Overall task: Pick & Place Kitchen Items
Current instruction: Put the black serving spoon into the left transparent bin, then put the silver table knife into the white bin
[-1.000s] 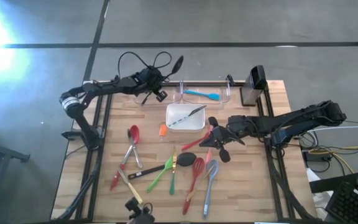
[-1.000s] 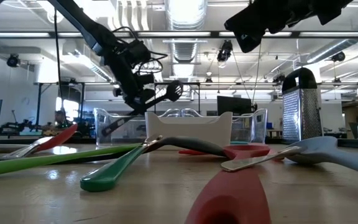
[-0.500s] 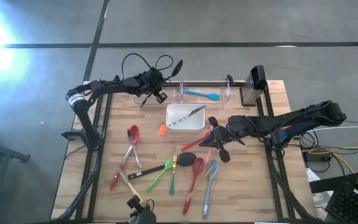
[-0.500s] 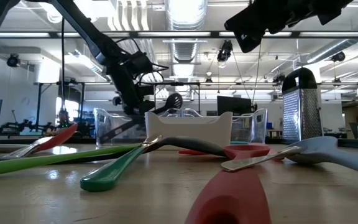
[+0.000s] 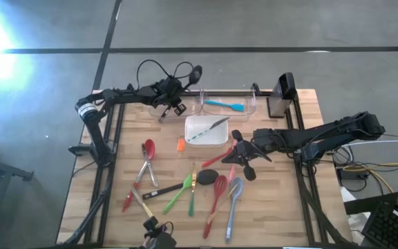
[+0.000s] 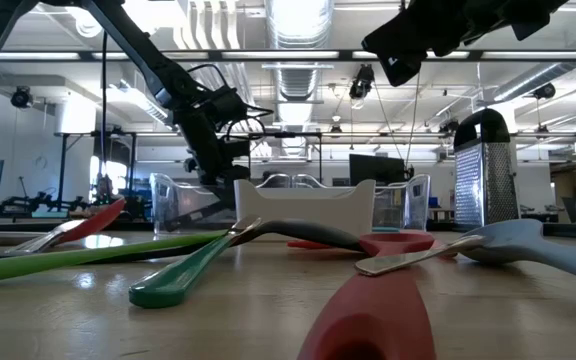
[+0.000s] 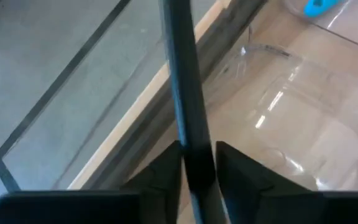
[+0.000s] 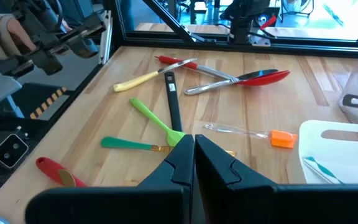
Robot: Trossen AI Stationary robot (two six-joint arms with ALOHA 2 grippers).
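Left gripper (image 7: 197,163), upper centre-left of the high view, had its jaws against a black slotted spoon's (image 5: 196,72) handle over the clear bin (image 5: 216,97). Right gripper's (image 8: 193,148) jaws were together above the desk (image 5: 282,207).

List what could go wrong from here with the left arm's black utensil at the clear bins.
The left gripper holds a black utensil by its slim handle at the table's back edge; released here it could miss the clear bin and fall to the floor. The long handle could also catch the bin wall.
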